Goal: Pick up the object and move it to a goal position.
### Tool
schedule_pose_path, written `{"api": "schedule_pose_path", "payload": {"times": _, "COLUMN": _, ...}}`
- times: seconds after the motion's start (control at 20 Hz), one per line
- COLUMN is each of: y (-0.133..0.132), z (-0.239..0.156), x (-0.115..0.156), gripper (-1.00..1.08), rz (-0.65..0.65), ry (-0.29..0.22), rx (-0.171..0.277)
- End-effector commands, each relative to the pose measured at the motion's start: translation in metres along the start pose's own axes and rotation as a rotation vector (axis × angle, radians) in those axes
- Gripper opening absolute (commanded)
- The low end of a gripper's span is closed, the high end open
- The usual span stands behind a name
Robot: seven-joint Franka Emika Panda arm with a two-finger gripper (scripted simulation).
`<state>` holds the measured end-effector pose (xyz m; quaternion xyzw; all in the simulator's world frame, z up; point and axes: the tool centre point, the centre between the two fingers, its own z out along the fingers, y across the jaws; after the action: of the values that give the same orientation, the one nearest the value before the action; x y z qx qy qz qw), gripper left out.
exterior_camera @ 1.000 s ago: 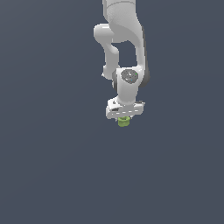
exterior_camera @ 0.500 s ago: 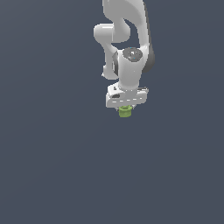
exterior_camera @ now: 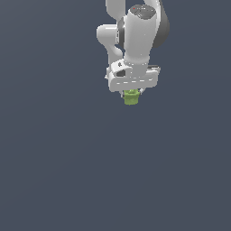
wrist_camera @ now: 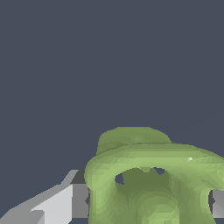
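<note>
The object (exterior_camera: 131, 97) is a small lime-green chunky piece that sticks out below the white gripper (exterior_camera: 132, 93) in the exterior view. The gripper is shut on it and holds it in the air over the dark grey ground. The fingers are mostly hidden behind the hand's white body. In the wrist view the object (wrist_camera: 153, 175) fills much of the picture, with a wide rim and hollow gaps, and a grey finger (wrist_camera: 52, 205) shows beside it.
The white arm (exterior_camera: 135, 31) rises out of the exterior view's top edge. A flat dark grey surface (exterior_camera: 67, 171) spreads all around, with nothing else on it in view.
The arm has risen and shifted slightly toward the exterior view's right, carrying the green object with it. The grip has stayed shut on it.
</note>
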<state>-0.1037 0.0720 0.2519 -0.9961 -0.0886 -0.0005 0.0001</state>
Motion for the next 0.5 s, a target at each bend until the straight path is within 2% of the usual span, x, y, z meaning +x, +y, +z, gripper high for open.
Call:
{"api": "schedule_pose_path", "payload": {"times": 0.0, "y": -0.001, "z": -0.026, "x": -0.004, "gripper": -1.00, "rz": 0.000, "ry": -0.001, "rx": 0.000}}
{"api": "schedule_pose_path", "payload": {"times": 0.45, "y": -0.005, "z": -0.112, "x": -0.013, "gripper": -1.00, "rz": 0.000, "ry": -0.001, "rx": 0.000}}
